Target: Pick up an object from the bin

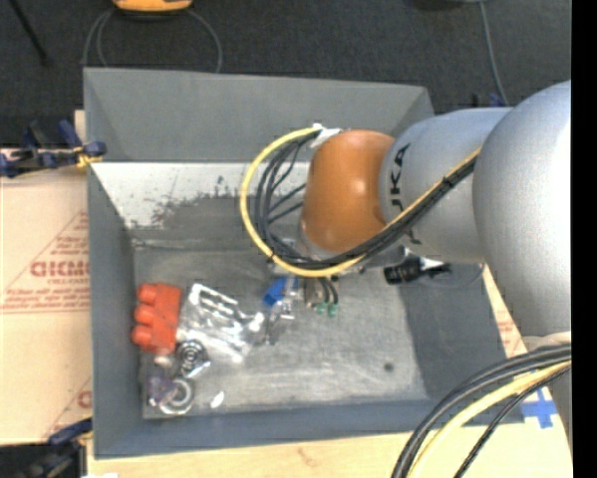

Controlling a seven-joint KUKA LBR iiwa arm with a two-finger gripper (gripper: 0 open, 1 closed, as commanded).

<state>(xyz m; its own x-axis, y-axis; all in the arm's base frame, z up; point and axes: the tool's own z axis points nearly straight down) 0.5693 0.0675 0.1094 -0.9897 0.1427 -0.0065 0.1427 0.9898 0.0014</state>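
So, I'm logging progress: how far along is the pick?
Done: nothing visibly lifted; the orange block, clear packet and rings lie on the bin floor. In hand: the claw is low beside the packet's right end. Left: grip one thing and raise it.

Bare floor of the grey bin (378, 361) runs from the middle to the right wall and the near wall. The near left corner is crowded: an orange block (156, 317), a clear bag of metal parts (216, 319) touching it, and metal rings (183, 364) by the near wall. The arm (497, 197), its orange cover (348, 192) and looped cables (263, 197) hang over the bin's middle. A small blue piece (274, 295) and a green piece (326, 310) lie just beneath.
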